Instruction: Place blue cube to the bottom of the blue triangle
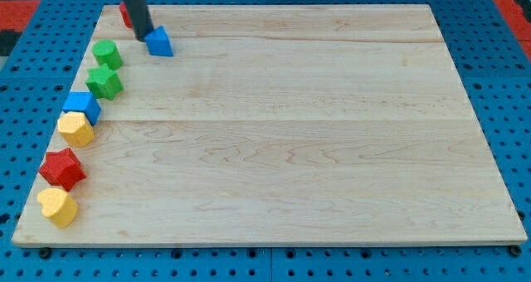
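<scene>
A pale wooden surface (290, 141) lies over a blue pegboard base (514, 83), and everything on it can be placed from the blue cube (81, 106), which sits at the surface's left edge, about midway up.

Farthest to the view's left, well below the blue cube, a yellow block (57, 206) rests near the bottom corner, with a red star-shaped block (62, 167) just above it. A second yellow block (76, 128) touches the blue cube's lower side. Just above the blue cube and slightly to its right stands a green block (104, 82), and another green block (107, 54) sits a little higher.

Further up and to the right of the blue cube, a red block (124, 15) is partly hidden behind the rod. My tip (144, 37) rests just left of the blue triangle (159, 41), well apart from the blue cube. The rod carries no jaws, so nothing is grasped.
</scene>
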